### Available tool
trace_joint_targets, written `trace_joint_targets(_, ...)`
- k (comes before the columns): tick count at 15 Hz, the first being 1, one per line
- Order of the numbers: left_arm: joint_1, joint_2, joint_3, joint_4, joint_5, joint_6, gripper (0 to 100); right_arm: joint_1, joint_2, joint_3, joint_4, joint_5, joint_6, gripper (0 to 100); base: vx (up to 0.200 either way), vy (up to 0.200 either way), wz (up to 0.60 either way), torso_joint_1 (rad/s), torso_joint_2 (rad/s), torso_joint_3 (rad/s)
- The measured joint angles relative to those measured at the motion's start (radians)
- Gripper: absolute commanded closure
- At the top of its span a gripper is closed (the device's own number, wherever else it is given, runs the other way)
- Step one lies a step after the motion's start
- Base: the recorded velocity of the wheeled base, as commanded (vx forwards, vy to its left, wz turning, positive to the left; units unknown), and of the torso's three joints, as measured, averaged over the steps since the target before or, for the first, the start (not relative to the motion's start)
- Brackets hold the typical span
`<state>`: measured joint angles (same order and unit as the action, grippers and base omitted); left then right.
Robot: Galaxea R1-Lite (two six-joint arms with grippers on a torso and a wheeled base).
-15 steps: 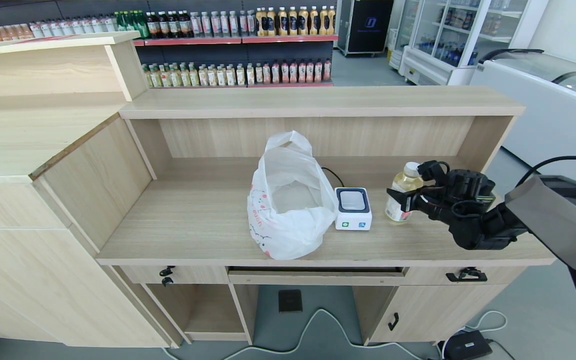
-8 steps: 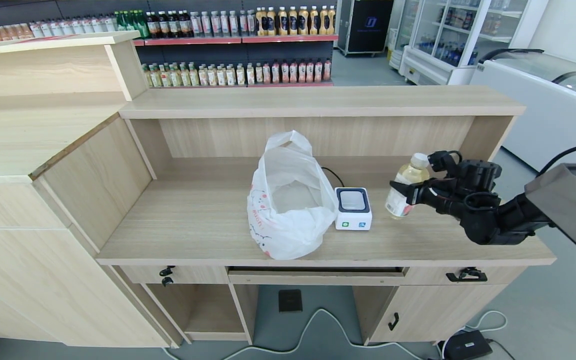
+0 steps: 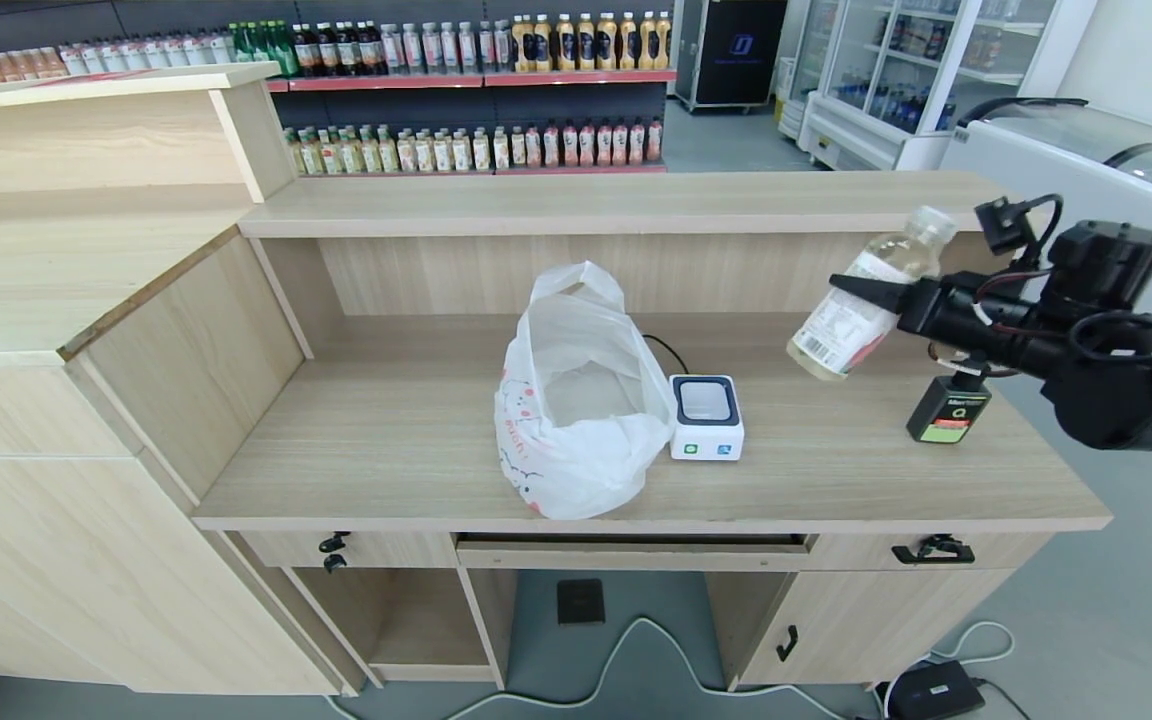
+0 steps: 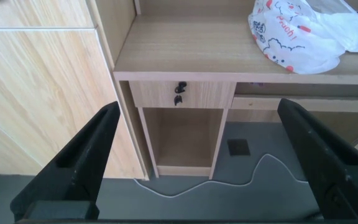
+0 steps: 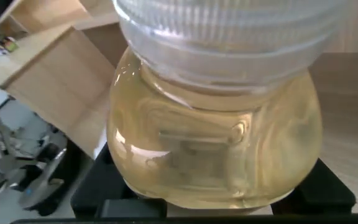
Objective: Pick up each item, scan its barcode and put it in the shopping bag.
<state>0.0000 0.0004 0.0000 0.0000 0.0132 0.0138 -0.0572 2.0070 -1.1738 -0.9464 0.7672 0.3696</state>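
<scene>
With the right gripper (image 3: 876,300) clenched around the bottle of pale yellow drink (image 3: 831,335), which hangs tilted above the counter (image 3: 836,480) well right of the barcode scanner (image 3: 705,416), it seems best to carry it over slowly and turn the label's barcode toward the scanner window.

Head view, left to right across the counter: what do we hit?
shopping bag → scanner → bottle, lifted off the counter → small black item
</scene>
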Motion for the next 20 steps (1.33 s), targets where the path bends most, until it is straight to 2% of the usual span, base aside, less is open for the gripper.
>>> trace_joint_targets(4, 0.0, 0.0, 0.0, 0.0, 0.0, 0.0, 0, 0.019, -0.191, 0.11, -0.003, 0.237, 0.139, 100, 0.0, 0.0, 0.0, 0.0, 0.0, 0.0)
trace_joint_targets(7, 0.0, 0.0, 0.0, 0.0, 0.0, 0.0, 0, 0.05, -0.311, 0.163, -0.003, 0.374, 0.267, 100, 0.0, 0.0, 0.0, 0.0, 0.0, 0.0)
trace_joint_targets(14, 0.0, 0.0, 0.0, 0.0, 0.0, 0.0, 0, 0.128, -0.457, 0.143, -0.009, 0.501, 0.466, 100, 0.0, 0.0, 0.0, 0.0, 0.0, 0.0)
trace_joint_targets(17, 0.0, 0.0, 0.0, 0.0, 0.0, 0.0, 0, 0.157, -0.486, 0.14, -0.005, 0.51, 0.495, 100, 0.0, 0.0, 0.0, 0.0, 0.0, 0.0)
trace_joint_targets(20, 0.0, 0.0, 0.0, 0.0, 0.0, 0.0, 0, 0.19, -0.533, 0.155, -0.002, 0.508, 0.586, 100, 0.0, 0.0, 0.0, 0.0, 0.0, 0.0)
